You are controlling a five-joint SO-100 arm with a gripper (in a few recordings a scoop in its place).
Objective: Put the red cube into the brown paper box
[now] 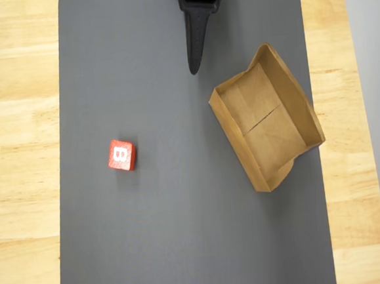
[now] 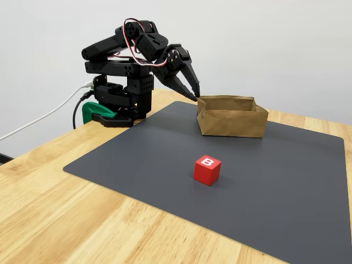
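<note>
The red cube (image 1: 121, 155) (image 2: 207, 169) sits on the dark grey mat, white "B" facing up, left of centre in the overhead view. The brown paper box (image 1: 267, 119) (image 2: 231, 115) stands empty on the mat's right side in that view, turned at an angle, with one long wall bent outward. My black gripper (image 1: 193, 68) (image 2: 196, 96) hangs folded back near the arm's base at the mat's far edge, just beside the box's near corner and far from the cube. Its fingers come together at the tips with nothing between them.
The grey mat (image 1: 184, 234) lies on a wooden table (image 1: 18, 129). The arm's base (image 2: 118, 102), a green clamp (image 2: 92, 113) and a white cable (image 2: 44, 118) are at the table's back corner in the fixed view.
</note>
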